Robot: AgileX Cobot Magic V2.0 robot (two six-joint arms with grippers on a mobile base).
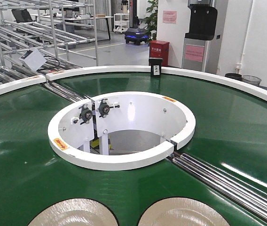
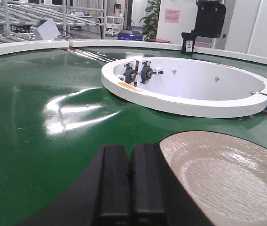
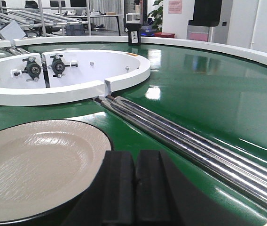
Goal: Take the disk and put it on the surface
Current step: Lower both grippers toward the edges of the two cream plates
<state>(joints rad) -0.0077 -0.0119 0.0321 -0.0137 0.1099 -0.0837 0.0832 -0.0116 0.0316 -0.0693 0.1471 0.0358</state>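
Supervisor: State of the left gripper [image 2: 130,156]?

Inspector: Clenched. Its two black pads [image 2: 114,183] meet along their whole length with nothing between them. It hangs low over the green conveyor belt [image 1: 20,141].

Supervisor: And the right gripper [image 3: 135,162]?

Inspector: Likewise closed, pads pressed together, grasping nothing, low over the same belt.

Supervisor: Location of the disks?

Inspector: Two noted. Both are cream, round and shallow with a raised rim, lying flat on the belt on the robot's side of the white inner ring [image 1: 119,162]. The left disk [image 1: 72,213] and the right disk [image 1: 183,213] lie side by side, near each other but apart, with a strip of green between them. The lower border of the front view cuts both off.

Supervisor: Relation to the grippers?

Inspector: In the left wrist view the left disk [image 2: 227,179] lies just to the right of the closed pads. Whether its edge runs under the gripper body, I cannot tell. In the right wrist view the right disk [image 3: 35,169] lies just to the left of the pads.

Supervisor: Anything else nearby?

Inspector: Steel rollers [image 1: 227,181] cross the belt from the split in the inner ring toward the outer side, passing just right of the right disk without touching it. Two bearing blocks [image 1: 96,111] are bolted to the ring's inner wall. A small black device [image 1: 155,67] stands upright on the far side of the white outer rim [image 1: 218,77].
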